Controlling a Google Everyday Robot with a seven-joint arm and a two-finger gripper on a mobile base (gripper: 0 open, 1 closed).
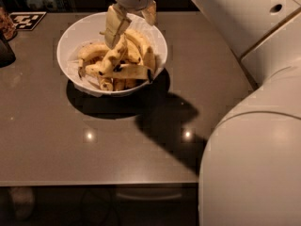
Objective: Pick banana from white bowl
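The white bowl (70,41) stands on the table at the back left and holds a pile of ripe yellow bananas with dark tips. One long banana (114,56) leans up out of the pile, its upper end just under my left finger (114,26). I cannot make out a blue sticker on any banana. My gripper (132,23) hangs over the far side of the bowl. Its fingers are spread apart and reach down onto the top of the pile, with a banana clamped between them.
The brown table (70,145) carries a black-and-white marker tag (27,20) at the far left corner and a dark object (5,51) at the left edge. My white arm (254,126) fills the right side and casts a shadow right of the bowl.
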